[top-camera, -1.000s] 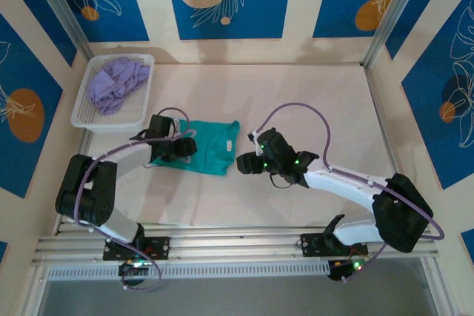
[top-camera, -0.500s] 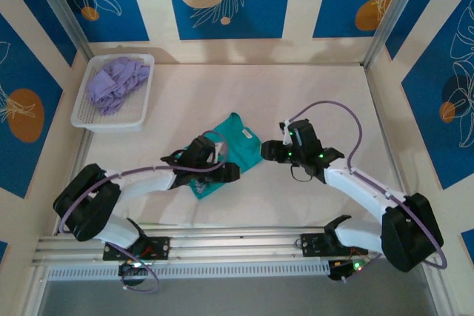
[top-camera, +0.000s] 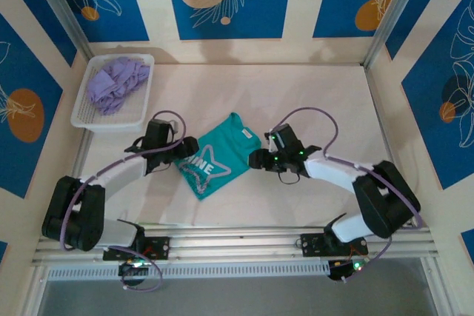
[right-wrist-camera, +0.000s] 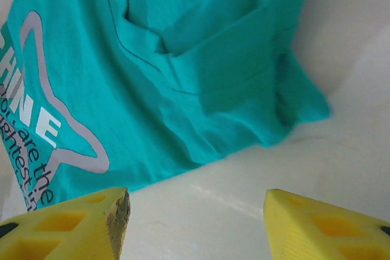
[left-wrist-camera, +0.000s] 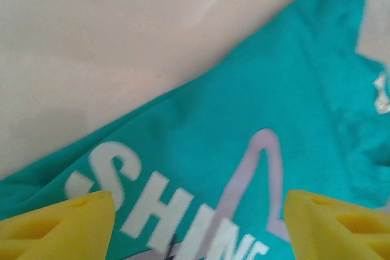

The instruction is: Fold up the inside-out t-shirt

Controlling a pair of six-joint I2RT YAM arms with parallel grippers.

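The inside-out t-shirt (top-camera: 220, 155) is teal and lies as a compact, slanted bundle mid-table, with its white star outline and lettering facing up. My left gripper (top-camera: 184, 156) sits at its left edge. In the left wrist view that gripper (left-wrist-camera: 198, 235) is open, its yellow fingers (left-wrist-camera: 61, 226) spread over the printed t-shirt (left-wrist-camera: 244, 108) with nothing pinched. At the cloth's right edge is my right gripper (top-camera: 256, 159). In the right wrist view it (right-wrist-camera: 195, 229) is open above bare table, just short of the t-shirt's hem (right-wrist-camera: 183, 77).
A white basket (top-camera: 141, 119) at the back left holds a lavender garment (top-camera: 115, 83). Patterned walls close in the table on three sides. Bare tabletop (top-camera: 318, 101) lies behind and to the right of the t-shirt.
The t-shirt went from a teal rectangle to a slanted bundle with its print still up. My left gripper swept right across it and came back left. My right gripper ended at its right edge.
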